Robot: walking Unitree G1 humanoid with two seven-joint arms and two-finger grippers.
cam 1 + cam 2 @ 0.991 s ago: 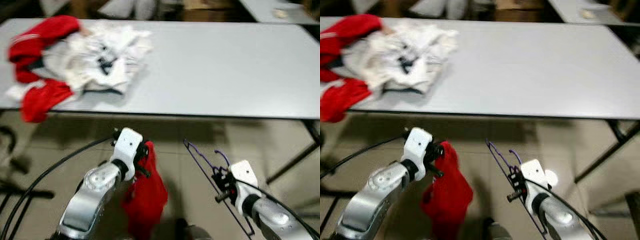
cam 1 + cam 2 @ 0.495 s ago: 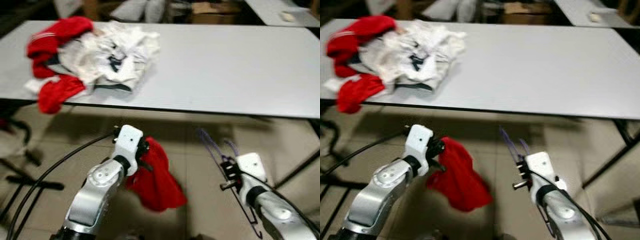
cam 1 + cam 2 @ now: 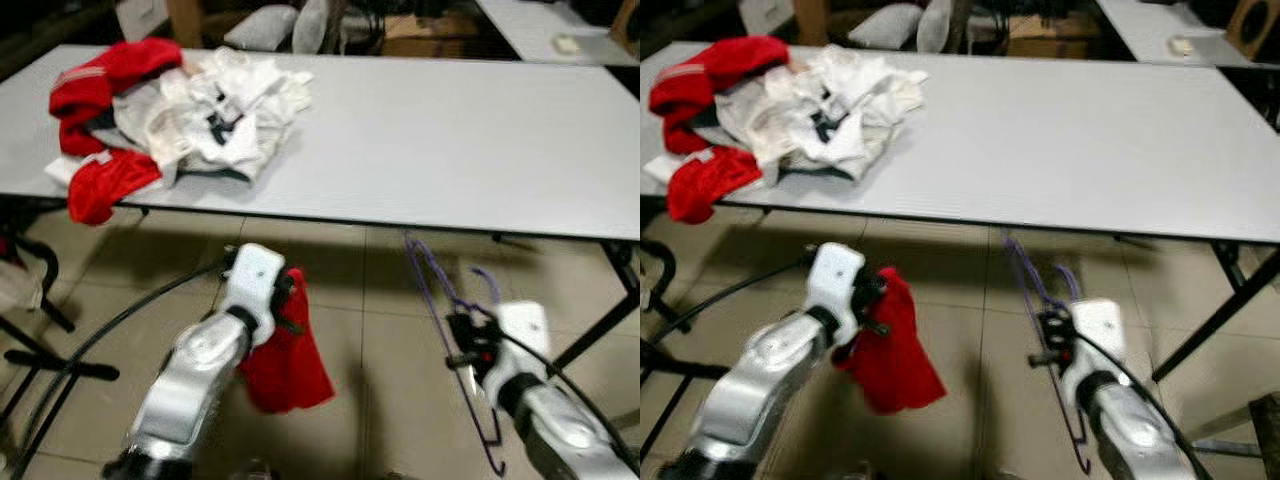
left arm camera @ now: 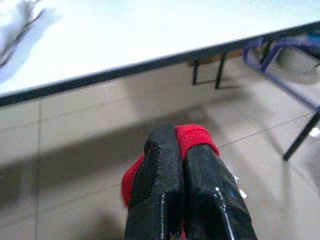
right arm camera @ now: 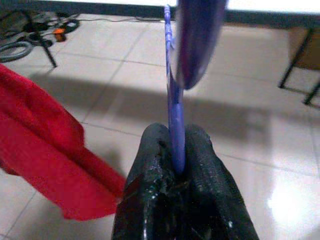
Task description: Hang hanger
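Since the earlier frames the red garment [image 3: 285, 350] has swung back from its outward flare and hangs closer beneath the left tool [image 4: 181, 150], while the purple hanger [image 3: 450, 345] stands a little more upright; the camera has also shifted, so the surface [image 3: 450, 130] sits differently in frame.

The grey surface stretches across the upper part of the head views. On its far left end lies a heap of clothes [image 3: 185, 110], white pieces tangled with red ones, one red piece drooping over the near edge. Below the surface's near edge is tiled floor [image 3: 370, 330], with both arms held over it.

The red garment hangs in front of the surface's near edge, below the clothes heap, pinched in the left tool, whose fingers are closed tight on a fold of it.

The purple hanger is held in front of the surface's near edge, right of the garment, one end corner toward the surface. The right tool [image 5: 175, 150] is clamped on its thin wire.
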